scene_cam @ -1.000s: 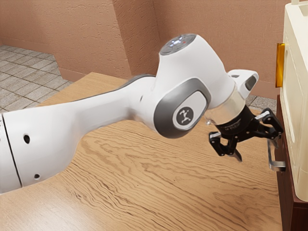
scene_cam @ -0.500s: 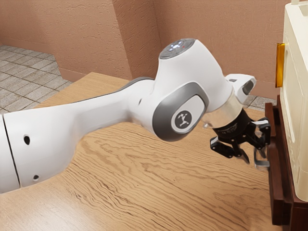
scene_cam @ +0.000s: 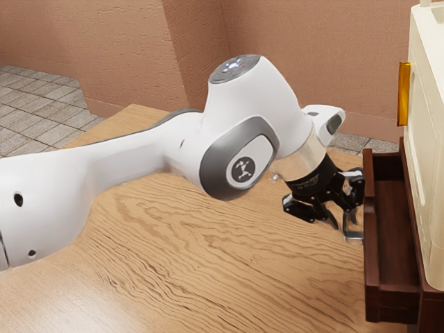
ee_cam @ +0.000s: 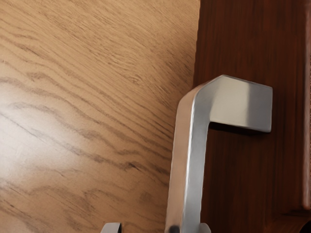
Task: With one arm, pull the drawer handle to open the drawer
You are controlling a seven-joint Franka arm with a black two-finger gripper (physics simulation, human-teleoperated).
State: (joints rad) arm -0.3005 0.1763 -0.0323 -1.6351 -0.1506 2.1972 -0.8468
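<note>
- Handle [scene_cam: 354, 236] in the exterior view's lower right, on the drawer [scene_cam: 372, 277] front; its upper part is partly hidden behind my gripper [scene_cam: 345, 224].
- Wrist view cuts the handle off near my fingertips, so its other end can't be read there.
- My fingers are spread: one fingertip [ee_cam: 205, 227] is at the handle's drawer side, the other is well apart across the bar. Not pinching it. Exact contact hard to make out.
- Drawer is partly open, dark inside visible; the cream cabinet [scene_cam: 424, 139] at the exterior view's right edge covers some of it and is itself cut off.
- My arm [scene_cam: 104, 163] is cut off at the exterior view's left edge.
- Exterior view gives the drawer interior, the amber strip [scene_cam: 403, 94] at upper right, the pinkish wall [scene_cam: 298, 55] and the tiled floor [scene_cam: 41, 104] at left.
- Wrist view gives the handle's angled corner and its mount on the brown front, plus grain of the wooden table [scene_cam: 173, 270].
- Round logo [scene_cam: 243, 168] on my arm, center of the exterior view; no words readable on it. Faint pale marking on my black gripper base, too small to read.
</note>
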